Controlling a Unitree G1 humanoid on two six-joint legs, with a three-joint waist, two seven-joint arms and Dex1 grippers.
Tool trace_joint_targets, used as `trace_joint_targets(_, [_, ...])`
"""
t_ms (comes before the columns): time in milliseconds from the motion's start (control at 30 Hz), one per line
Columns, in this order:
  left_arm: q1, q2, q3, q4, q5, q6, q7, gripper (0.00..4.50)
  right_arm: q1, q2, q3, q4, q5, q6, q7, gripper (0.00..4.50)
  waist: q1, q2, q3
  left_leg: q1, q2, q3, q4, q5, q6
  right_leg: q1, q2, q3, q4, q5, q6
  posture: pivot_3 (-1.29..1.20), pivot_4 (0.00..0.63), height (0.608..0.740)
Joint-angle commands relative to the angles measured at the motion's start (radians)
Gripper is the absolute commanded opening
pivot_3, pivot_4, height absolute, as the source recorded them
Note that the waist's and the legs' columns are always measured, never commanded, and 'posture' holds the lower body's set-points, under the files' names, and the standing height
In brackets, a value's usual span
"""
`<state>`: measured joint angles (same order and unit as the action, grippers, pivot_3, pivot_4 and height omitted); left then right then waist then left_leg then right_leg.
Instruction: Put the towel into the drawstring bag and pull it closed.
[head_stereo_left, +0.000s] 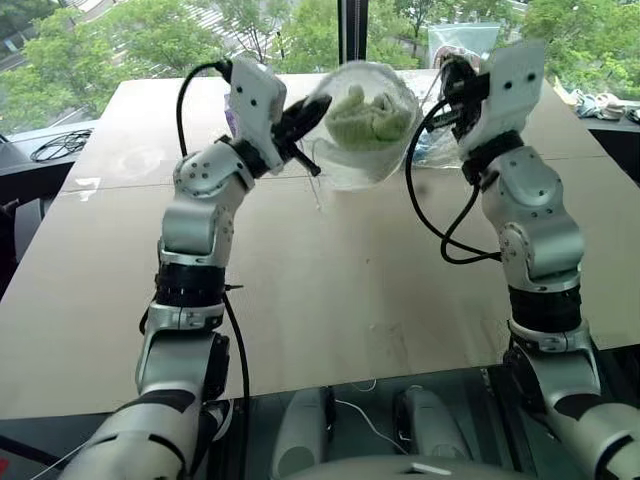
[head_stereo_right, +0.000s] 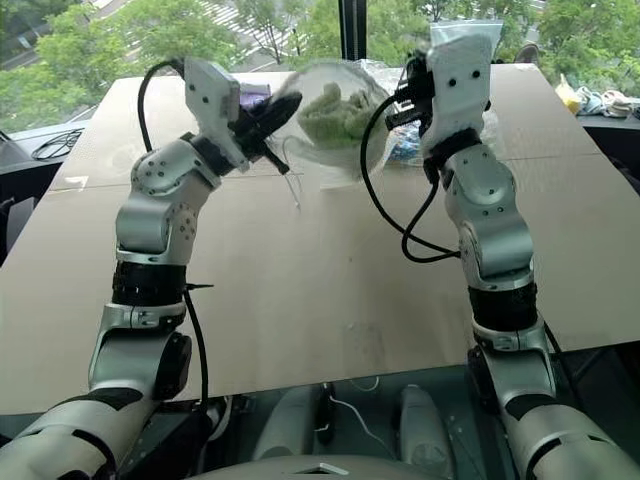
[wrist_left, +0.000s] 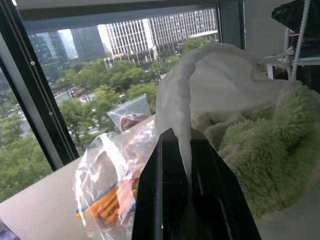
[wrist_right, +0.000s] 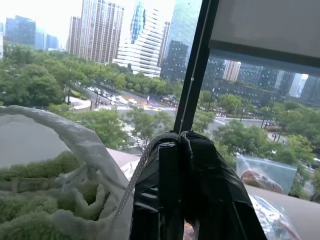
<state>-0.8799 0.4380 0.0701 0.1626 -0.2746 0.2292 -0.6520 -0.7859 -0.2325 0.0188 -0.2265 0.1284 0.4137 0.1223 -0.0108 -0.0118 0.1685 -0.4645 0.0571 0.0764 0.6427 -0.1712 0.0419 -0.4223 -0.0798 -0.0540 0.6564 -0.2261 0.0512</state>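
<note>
- The towel (head_stereo_left: 368, 117), light green and fluffy, sits inside the drawstring bag (head_stereo_left: 352, 160), showing through the bag's open mouth.
- The drawstring bag hangs in the air above the table (head_stereo_left: 330, 280), clear of its surface, stretched between the two pincers.
- The left pincer (head_stereo_left: 303, 113) is closed on the bag's fabric edge at the side of the bag nearer the robot's left; in the left wrist view a fold of the white cloth runs down between its black fingers (wrist_left: 165, 200).
- The right pincer (head_stereo_left: 450, 85) is closed on the white cord (wrist_right: 131, 186), at the bag's other side.
- Behind the bag, on the table's far part, lies a clear plastic bag (wrist_left: 107, 185) of colourful items.
- A smaller clear pouch (wrist_left: 131, 112) stands beyond that bag, by the window.
</note>
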Motion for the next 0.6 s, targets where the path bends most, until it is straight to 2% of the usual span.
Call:
trace_joint_targets(33, [-0.008,0.057,-0.053,0.082,0.104,-0.103,-0.032,0.0,-0.007,-0.015,0.004,-0.027,-0.024,-0.063,0.029,0.04,-0.002,0.0,0.0,0.0,0.0,0.001,0.0,0.0,0.0,0.0,0.0,0.0,0.0,0.0,0.0,0.0,0.15,0.74])
trace_joint_targets(100, [-0.025,0.041,-0.051,0.123,0.102,-0.105,-0.019,0.0,-0.052,0.019,-0.039,-0.03,0.007,-0.047,-0.006,0.04,-0.002,0.001,0.0,0.0,0.0,0.001,0.0,0.0,0.0,0.0,0.0,0.0,0.001,0.0,0.0,0.0,0.15,0.74])
trace_joint_targets(200, [-0.073,0.013,-0.029,0.177,0.091,-0.149,-0.014,0.0,-0.042,0.014,-0.027,-0.017,0.005,-0.04,0.028,0.04,0.0,0.0,0.0,0.0,0.0,0.001,0.0,0.0,0.0,-0.001,0.0,0.0,0.001,0.0,0.0,0.0,0.15,0.74])
trace_joint_targets(300, [-0.147,-0.031,0.049,0.214,0.008,-0.134,0.012,0.0,-0.087,0.078,-0.117,-0.032,0.101,-0.004,-0.024,0.04,0.001,-0.001,0.001,-0.001,0.0,0.001,0.0,0.0,0.0,-0.001,0.0,0.0,0.001,0.0,0.0,0.0,0.15,0.74])
trace_joint_targets(333, [-0.157,-0.032,0.053,0.226,0.005,-0.132,0.011,0.0,-0.092,0.075,-0.12,-0.029,0.093,0.008,-0.03,0.04,0.0,-0.001,0.002,-0.001,0.0,0.0,0.0,0.0,0.0,-0.001,0.0,0.0,0.001,0.0,0.0,0.0,0.15,0.74])
trace_joint_targets(400, [-0.132,0.007,-0.027,0.264,0.118,-0.214,-0.013,0.0,-0.036,0.007,-0.025,0.005,0.0,0.012,0.027,0.04,-0.002,-0.001,0.001,-0.002,0.0,0.0,0.001,0.0,0.0,-0.001,0.0,0.0,0.001,0.0,0.0,0.0,0.15,0.74])
trace_joint_targets(500, [-0.137,-0.037,0.024,0.258,0.04,-0.179,0.006,0.0,-0.016,0.044,-0.047,-0.015,0.046,0.028,0.01,0.04,-0.002,-0.001,0.001,0.001,0.0,0.001,-0.001,0.0,0.0,0.0,-0.001,0.0,0.0,0.0,0.0,0.0,0.15,0.74])
trace_joint_targets(600, [-0.117,-0.026,-0.014,0.248,0.084,-0.217,-0.027,0.0,-0.018,0.039,-0.047,-0.01,0.024,0.039,0.007,0.04,-0.004,-0.001,0.004,0.0,0.0,0.001,-0.001,0.0,0.0,-0.002,0.0,0.0,0.003,0.0,0.0,0.0,0.15,0.74])
